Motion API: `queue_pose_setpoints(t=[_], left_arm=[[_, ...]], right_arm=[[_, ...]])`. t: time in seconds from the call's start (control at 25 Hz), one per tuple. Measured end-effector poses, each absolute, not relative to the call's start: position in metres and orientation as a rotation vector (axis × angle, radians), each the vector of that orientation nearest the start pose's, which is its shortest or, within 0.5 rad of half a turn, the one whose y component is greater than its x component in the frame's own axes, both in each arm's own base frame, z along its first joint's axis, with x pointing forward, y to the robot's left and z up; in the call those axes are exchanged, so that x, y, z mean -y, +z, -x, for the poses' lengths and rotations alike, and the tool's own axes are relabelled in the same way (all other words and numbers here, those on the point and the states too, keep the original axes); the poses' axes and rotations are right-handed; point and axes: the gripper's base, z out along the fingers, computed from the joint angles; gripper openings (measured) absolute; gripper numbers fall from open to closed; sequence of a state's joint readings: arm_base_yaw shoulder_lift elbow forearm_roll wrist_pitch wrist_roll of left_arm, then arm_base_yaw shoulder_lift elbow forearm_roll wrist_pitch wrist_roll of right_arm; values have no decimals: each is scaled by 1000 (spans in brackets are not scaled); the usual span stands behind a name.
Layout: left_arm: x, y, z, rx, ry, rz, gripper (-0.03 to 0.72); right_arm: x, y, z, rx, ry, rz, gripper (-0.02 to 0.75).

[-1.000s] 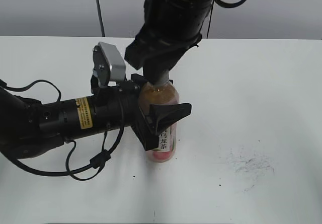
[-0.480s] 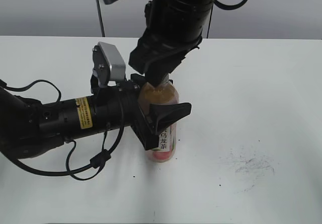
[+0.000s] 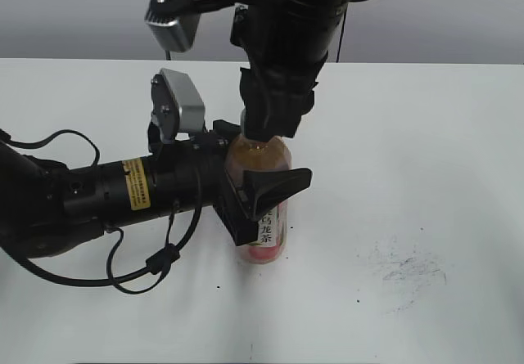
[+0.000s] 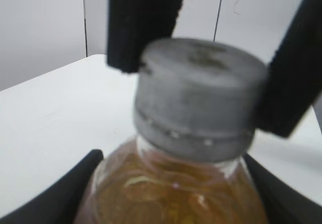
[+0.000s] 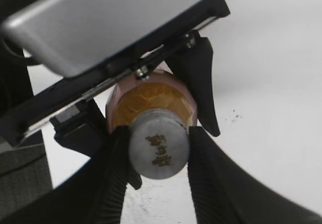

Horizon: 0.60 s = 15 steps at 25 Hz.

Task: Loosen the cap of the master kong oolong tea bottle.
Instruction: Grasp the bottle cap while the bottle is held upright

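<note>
The master kong oolong tea bottle (image 3: pixel 268 235) stands upright on the white table, with amber tea and a pink label. My left gripper (image 3: pixel 255 172) reaches in from the left and is shut on the bottle's upper body (image 4: pixel 171 189). My right gripper (image 3: pixel 268 129) comes down from above and is shut on the grey ribbed cap (image 5: pixel 158 144); its fingers hide the cap in the exterior view. In the left wrist view the cap (image 4: pixel 201 93) sits between the two black right fingers (image 4: pixel 141 22). The bottle's shoulder (image 5: pixel 151 100) shows below the cap in the right wrist view.
The left arm's black body and cables (image 3: pixel 115 192) lie across the table's left half. Dark scuff marks (image 3: pixel 407 267) are on the table (image 3: pixel 426 135) at the right front. A grey wall stands behind the table.
My right gripper has turned about the bottle's axis while on the cap, and its wrist camera bracket has swung to the upper left. The bottle and left arm have not moved.
</note>
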<state>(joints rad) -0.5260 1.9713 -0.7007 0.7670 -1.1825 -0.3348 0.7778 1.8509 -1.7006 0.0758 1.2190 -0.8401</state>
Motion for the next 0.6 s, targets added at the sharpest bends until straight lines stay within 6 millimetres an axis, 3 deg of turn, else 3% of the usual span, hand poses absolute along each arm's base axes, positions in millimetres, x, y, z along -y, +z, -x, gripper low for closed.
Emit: queue_pose_setpoints(t=[0.32,0.6], left_arm=[[216,135,-255,-1470,-964,-979,448],[217,135,-255,-1467,-963,-985,448]], right_arm=[[-280,303,-275,-1352,-22,2501,272],[-280,304,-275,-528,-153,2805,272]])
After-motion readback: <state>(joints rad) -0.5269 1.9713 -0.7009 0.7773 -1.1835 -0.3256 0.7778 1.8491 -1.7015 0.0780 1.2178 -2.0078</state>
